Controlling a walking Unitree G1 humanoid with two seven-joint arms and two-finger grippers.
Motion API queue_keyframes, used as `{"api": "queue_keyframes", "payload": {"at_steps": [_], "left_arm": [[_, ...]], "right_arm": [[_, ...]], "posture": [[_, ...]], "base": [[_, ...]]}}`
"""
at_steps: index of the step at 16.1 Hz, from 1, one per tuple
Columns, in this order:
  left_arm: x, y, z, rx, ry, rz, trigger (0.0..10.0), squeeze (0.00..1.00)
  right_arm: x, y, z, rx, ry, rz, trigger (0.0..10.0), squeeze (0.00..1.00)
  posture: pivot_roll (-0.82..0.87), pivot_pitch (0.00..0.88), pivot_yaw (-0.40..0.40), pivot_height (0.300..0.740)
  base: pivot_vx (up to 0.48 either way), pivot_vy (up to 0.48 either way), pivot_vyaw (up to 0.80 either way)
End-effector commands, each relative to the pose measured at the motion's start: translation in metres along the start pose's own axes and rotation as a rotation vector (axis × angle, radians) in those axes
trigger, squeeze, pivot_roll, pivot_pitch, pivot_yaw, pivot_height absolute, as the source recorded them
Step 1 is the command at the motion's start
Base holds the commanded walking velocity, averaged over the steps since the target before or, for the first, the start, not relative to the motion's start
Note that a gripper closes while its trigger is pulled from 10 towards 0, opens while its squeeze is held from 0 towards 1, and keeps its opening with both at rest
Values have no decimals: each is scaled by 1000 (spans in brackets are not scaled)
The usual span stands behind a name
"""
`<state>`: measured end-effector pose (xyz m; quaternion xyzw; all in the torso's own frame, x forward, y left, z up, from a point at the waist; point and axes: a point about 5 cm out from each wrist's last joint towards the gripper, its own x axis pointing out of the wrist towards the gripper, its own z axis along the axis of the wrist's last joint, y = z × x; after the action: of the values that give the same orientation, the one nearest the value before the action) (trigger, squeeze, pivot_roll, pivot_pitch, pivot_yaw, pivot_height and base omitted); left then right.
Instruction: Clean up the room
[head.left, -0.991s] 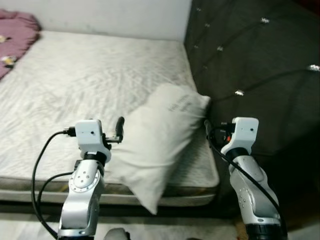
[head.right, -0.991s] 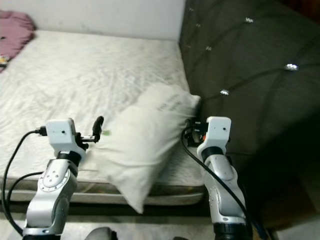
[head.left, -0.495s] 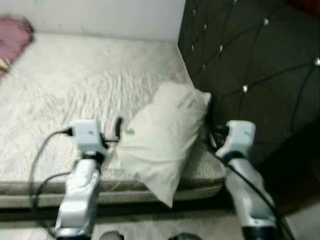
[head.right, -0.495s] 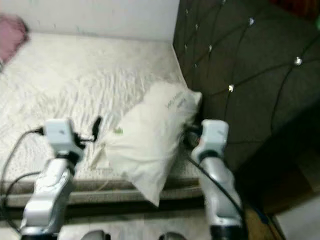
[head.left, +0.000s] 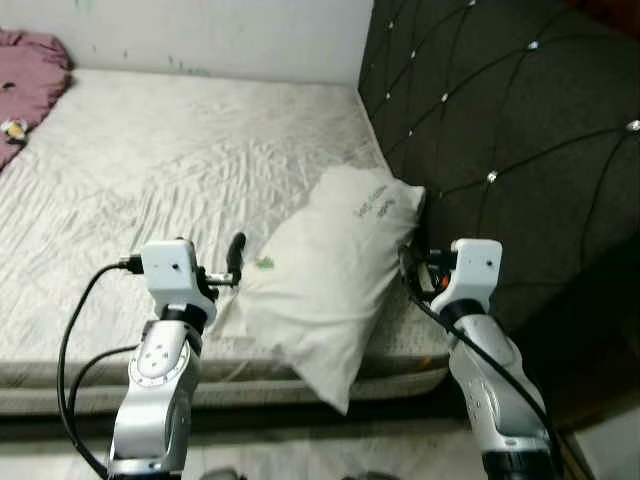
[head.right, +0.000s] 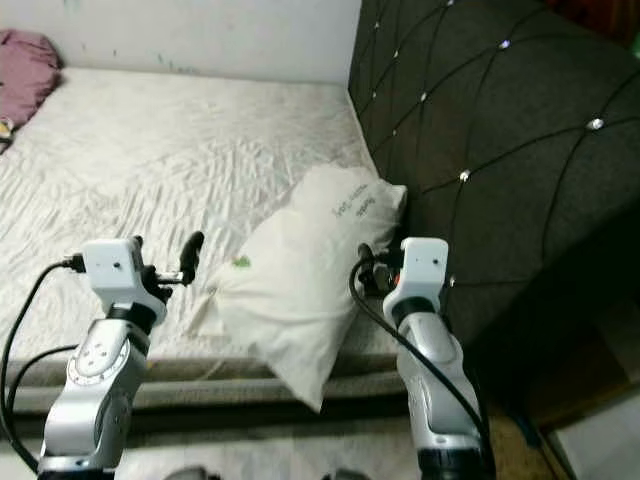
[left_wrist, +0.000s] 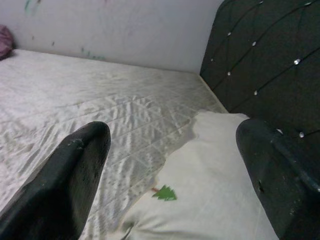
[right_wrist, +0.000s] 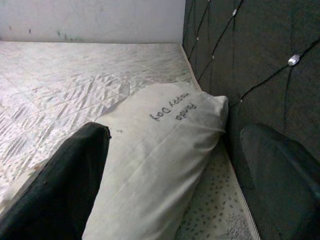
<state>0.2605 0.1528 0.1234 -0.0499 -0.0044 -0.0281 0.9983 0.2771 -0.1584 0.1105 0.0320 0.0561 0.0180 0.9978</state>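
Pillow (head.left: 325, 275) nearer now (hands spread wide)

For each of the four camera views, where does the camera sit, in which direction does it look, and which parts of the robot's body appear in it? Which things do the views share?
Left eye and right eye views: on the head, looking forward and down at the bed; both silver arms show, with the left gripper and right gripper flanking the white pillow.
Left wrist view: along its open black fingers, facing the pillow, bed and dark headboard.
Right wrist view: along its open fingers, facing the same things.
Shared: pillow, bed, headboard.
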Motion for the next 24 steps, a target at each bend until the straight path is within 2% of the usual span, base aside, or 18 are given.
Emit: {"api": "queue_keyframes", "payload": {"at_steps": [1, 9, 17, 19, 22, 24], "left_arm": [[1, -3, 5, -8, -27, -20, 10000, 0], [0, -6, 3, -15, -18, -30, 10000, 0], [-3, -3, -4, -6, 12, 26, 10000, 0], [-2, -1, -2, 2, 1, 34, 10000, 0], [-4, 6, -3, 24, 12, 46, 10000, 0], [-5, 6, -5, 24, 22, 43, 10000, 0]], "right_arm": [[2, -3, 6, -4, -23, -16, 10000, 0], [1, -2, 5, -4, -24, -22, 10000, 0], [0, -6, 3, 5, -15, -46, 10000, 0], [2, -3, 7, -19, -27, -31, 10000, 0], [2, 1, 8, -3, -34, -20, 10000, 0], [2, -1, 6, 2, -29, -23, 10000, 0]], "posture": [[-11, 28, -72, 740], [-9, 15, -70, 740], [-8, 20, -80, 740], [-4, 33, -80, 740], [-3, 30, -68, 740], [-6, 22, -64, 725]], "base": [[375, 0, 0], [373, 0, 0], [0, 0, 0], [0, 0, 0], [0, 0, 0], [0, 0, 0]]}}
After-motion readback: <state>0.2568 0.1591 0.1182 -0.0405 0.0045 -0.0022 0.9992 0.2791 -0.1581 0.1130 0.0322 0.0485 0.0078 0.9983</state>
